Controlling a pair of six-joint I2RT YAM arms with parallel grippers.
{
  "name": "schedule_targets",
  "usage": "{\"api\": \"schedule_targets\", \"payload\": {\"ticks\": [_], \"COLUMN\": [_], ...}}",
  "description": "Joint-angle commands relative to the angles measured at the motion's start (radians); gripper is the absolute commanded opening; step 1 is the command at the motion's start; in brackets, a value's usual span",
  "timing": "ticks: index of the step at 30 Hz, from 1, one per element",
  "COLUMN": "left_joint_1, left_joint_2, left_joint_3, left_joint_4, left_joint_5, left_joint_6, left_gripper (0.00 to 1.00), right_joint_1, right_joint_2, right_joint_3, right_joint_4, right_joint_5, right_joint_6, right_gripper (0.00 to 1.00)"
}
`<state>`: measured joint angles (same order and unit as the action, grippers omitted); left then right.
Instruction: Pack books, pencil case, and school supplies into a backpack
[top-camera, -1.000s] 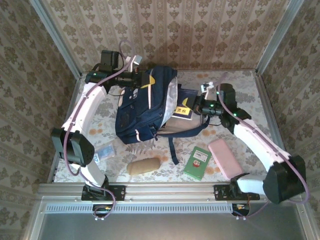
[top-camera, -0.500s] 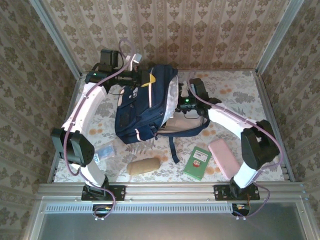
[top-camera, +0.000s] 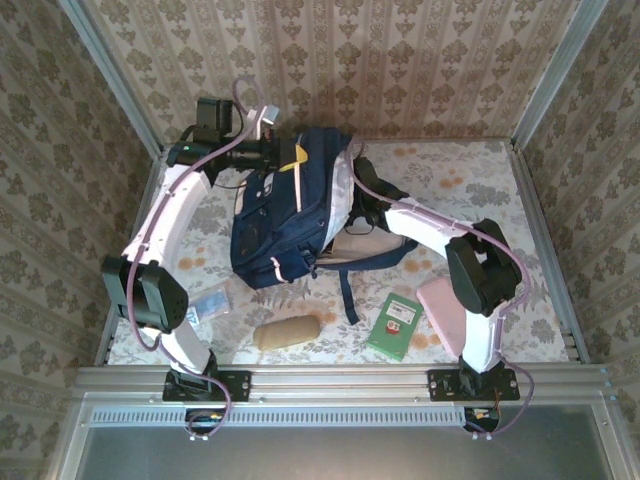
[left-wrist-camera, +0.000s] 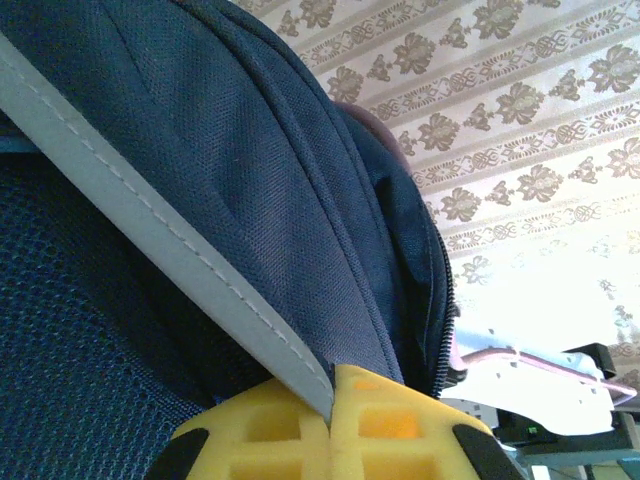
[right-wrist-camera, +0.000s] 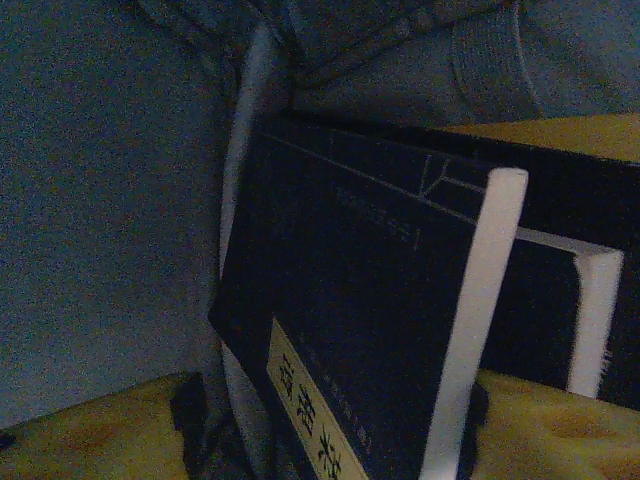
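backpack (left-wrist-camera: 200, 150) matt woven cloth; navy book (right-wrist-camera: 340, 330) smooth matt cover

So the left gripper (left-wrist-camera: 332, 390) had its yellow fingers (left-wrist-camera: 400, 432) pinched on the navy backpack (left-wrist-camera: 250, 150) right at a pale grey stripe (left-wrist-camera: 150, 240), patterned wallpaper (left-wrist-camera: 520, 110) behind.

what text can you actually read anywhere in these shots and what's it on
Nothing is clear enough to quote.
dark navy book, pale yellow strip on its cover: dark characters, too blurred to read.
Same cover, faint line of small print: unreadable.
green book, white label with a red mark: too small to read.
blue-and-white packet: print too small to read.
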<state>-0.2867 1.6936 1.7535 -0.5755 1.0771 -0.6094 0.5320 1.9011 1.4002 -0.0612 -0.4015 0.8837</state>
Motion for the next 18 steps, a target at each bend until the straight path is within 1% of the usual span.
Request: {"api": "schedule_targets", "payload": {"ticks": [1,3,5,7,10,12,16,18], "left_joint_1": [0.027,0.034,0.039,0.037,0.032,0.017,-0.04,-0.067], "left_joint_2": [-0.033,-0.025,-0.011,0.001,0.009,0.035,0.113,0.157], "left_joint_3": [0.031,0.03,0.048,0.061,0.012,0.005,0.059,0.071], "left_joint_4": [0.112,0.095,0.044,0.011,0.068,0.05,-0.052,-0.042], "left_joint_5": [0.054,0.029,-0.009,-0.058,-0.106,-0.142,-0.266,-0.312], "left_joint_6": [0.041,0.051,0.082,0.109,0.08,0.097,0.175,0.171], "left_gripper": [0.0,0.0,0.0,0.0,0.0,0.0,0.0,0.0], "right_joint_1": [-0.007,-0.018,-0.029,-0.037,-0.044,-0.051,-0.074,-0.076], "right_joint_2": [-0.154,-0.211,-0.267,-0.333,-0.448,-0.52,-0.666,-0.728], "right_joint_3": [-0.035,-0.073,-0.112,-0.162,-0.245,-0.29,-0.373,-0.414], "right_joint_4": [-0.06,-0.08,-0.11,-0.152,-0.203,-0.256,-0.371,-0.411], "right_joint_5": [0.058,0.081,0.106,0.161,0.256,0.312,0.443,0.513], "right_joint_6": [-0.101,-0.122,-0.135,-0.159,-0.181,-0.191,-0.186,-0.178], "right_gripper": [0.73,0.73,0.73,0.71,0.71,0.71,0.73,0.73]}}
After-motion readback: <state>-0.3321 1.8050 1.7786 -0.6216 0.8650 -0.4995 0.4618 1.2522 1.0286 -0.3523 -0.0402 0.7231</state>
